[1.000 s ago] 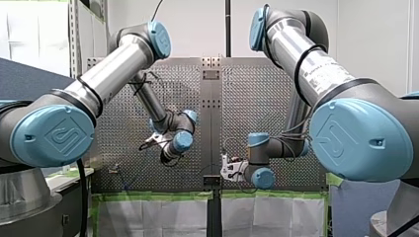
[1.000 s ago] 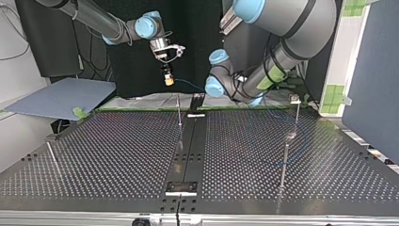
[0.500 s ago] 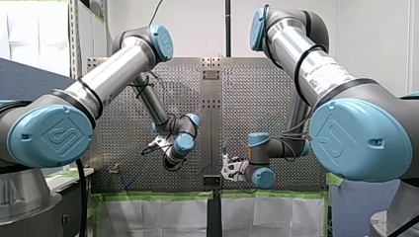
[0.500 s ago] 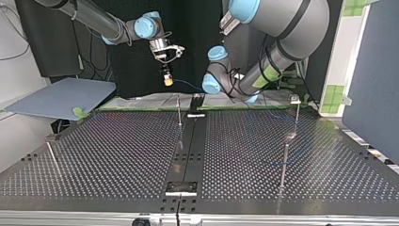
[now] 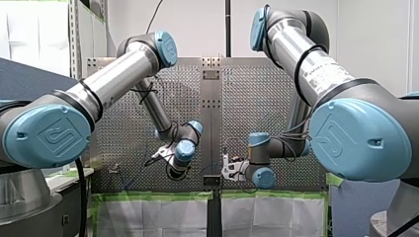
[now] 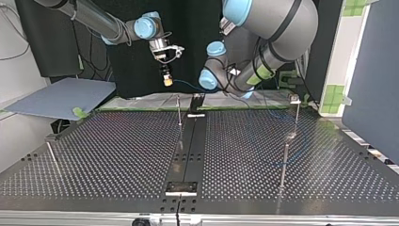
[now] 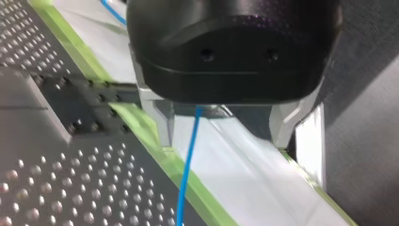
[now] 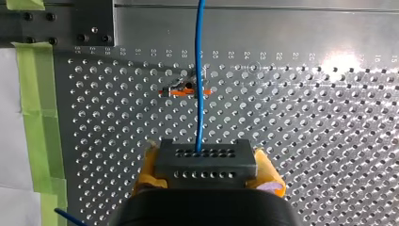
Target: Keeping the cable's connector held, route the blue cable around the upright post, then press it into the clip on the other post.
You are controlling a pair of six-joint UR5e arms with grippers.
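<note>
A short post point(image 6: 51, 153) stands at the top view's 9 o'clock on the perforated table point(image 6: 117, 155). At 11 o'clock my right gripper point(image 6: 165, 80) hangs above the table's far edge. Its yellow pads point(image 8: 268, 178) are closed on the cable's connector point(image 8: 205, 157), and the right wrist view shows the dark block clamped between both pads. The blue cable point(image 6: 188, 85) leaves the connector toward 4 o'clock, off the table surface, and runs toward my left arm at the view's 12 o'clock. A thin post point(image 6: 179, 113) stands at 5 o'clock from my right gripper, near the far edge. In the right wrist view the cable runs straight ahead from the connector and crosses one end of an orange clip point(image 8: 183, 89); whether they touch cannot be determined. In the left wrist view my left gripper point(image 7: 222, 141) has its metal fingers point(image 7: 160, 125) spread wide. The cable passes between them ungripped, nearer one finger. At the top view's 3 o'clock stand a far post point(image 6: 297, 117) and a near post point(image 6: 284, 162), with slack blue cable lying on the table beside them.
</note>
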